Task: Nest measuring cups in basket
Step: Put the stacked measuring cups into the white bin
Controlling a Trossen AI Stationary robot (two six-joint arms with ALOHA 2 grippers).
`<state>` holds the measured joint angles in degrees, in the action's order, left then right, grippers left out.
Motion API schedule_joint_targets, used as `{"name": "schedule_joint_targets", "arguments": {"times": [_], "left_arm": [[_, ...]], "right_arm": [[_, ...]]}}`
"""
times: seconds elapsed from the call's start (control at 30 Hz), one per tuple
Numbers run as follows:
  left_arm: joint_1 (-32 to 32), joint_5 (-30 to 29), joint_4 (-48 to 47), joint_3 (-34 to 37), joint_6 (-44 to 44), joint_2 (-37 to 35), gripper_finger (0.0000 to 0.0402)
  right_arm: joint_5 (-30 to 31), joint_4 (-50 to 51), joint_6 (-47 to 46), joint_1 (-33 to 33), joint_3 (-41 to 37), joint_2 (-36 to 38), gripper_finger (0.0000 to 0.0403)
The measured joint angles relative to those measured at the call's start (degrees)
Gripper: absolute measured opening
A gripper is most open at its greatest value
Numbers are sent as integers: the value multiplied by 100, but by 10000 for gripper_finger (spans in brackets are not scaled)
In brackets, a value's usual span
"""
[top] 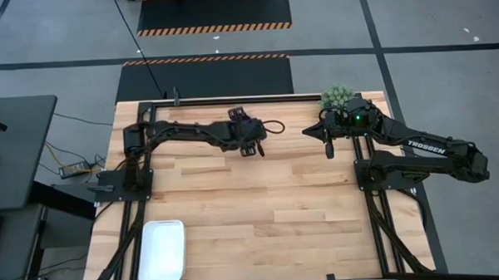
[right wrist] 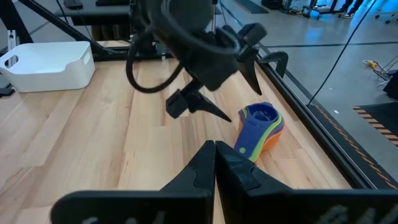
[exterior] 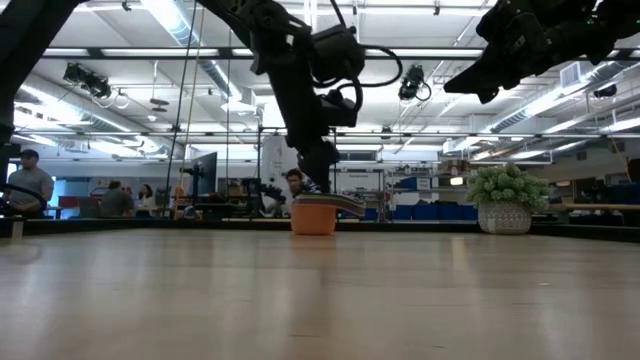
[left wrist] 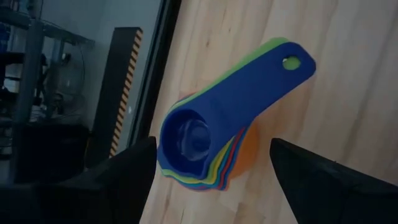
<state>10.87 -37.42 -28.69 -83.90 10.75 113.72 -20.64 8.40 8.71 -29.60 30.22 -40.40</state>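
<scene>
Your measuring cups point(left wrist: 217, 134) are already stacked one inside another, blue on top and orange at the base, sitting on the table point(top: 260, 206) near its far edge, well apart from the basket point(top: 162, 251) at the near left corner. Your left gripper point(left wrist: 211, 171) hangs above the stack with its fingers spread wide, one on either side, holding nothing. Your right gripper point(right wrist: 214, 155) waits farther right, near the potted plant point(top: 338, 96), fingers pressed together and empty.

Assessment: the stack looks like light, stiff, smooth plastic, likely slippery and prone to separating if lifted by one cup alone. Take hold across the bunched handles, or across the bowls, so all layers are pinched together. A firm squeeze should do no harm.
</scene>
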Motion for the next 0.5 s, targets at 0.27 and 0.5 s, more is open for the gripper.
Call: {"name": "schedule_joint_targets", "arguments": {"times": [0.27,0.5], "left_arm": [[-56,-182,121,91,-295,208,318],[-50,-415,1153,710,-240,228,318]], "right_arm": [[0,-4,0,1,0,0,18],[0,-24,0,2,0,0,18]]}}
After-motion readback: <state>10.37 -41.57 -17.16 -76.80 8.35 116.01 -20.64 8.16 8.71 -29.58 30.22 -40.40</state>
